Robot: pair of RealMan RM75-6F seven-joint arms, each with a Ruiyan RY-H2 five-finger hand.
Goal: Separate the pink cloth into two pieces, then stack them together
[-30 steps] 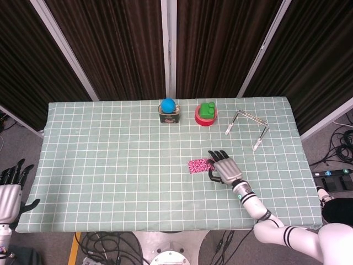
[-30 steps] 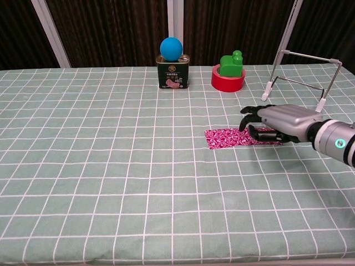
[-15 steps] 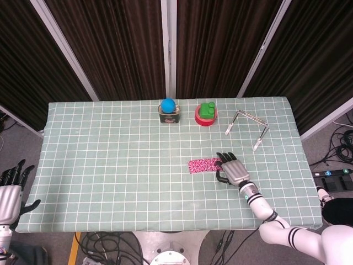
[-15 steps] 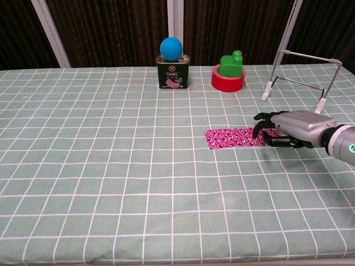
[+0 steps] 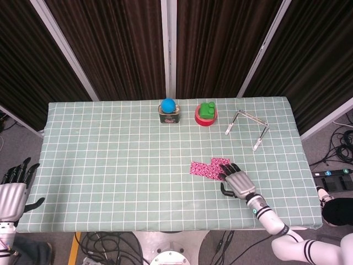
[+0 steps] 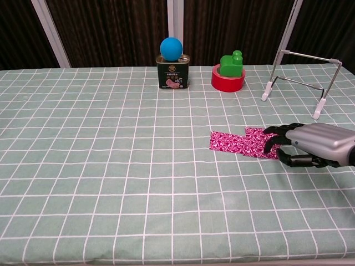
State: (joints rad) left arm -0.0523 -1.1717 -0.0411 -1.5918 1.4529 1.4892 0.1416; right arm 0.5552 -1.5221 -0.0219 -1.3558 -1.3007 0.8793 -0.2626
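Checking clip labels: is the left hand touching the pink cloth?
No. The left hand sits off the table's left edge, far from the pink cloth.

Tabletop (image 5: 110, 165) covered in green white-gridded cloth. Dark pleated curtains (image 5: 116, 49) behind, divided by pale metal struts (image 5: 63, 49). Grey floor (image 5: 331, 149) at right, with black cables (image 5: 339, 146).

Cloth (image 6: 243, 143) on the table (image 6: 111, 166) (right of centre), right hand (image 6: 313, 145) at its right end.

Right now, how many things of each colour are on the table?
Pink: 2, two cloth pieces
Blue: 1, ball
Green: 2, can, block
Red: 1, tape roll
Silver: 1, wire stand
Total: 7
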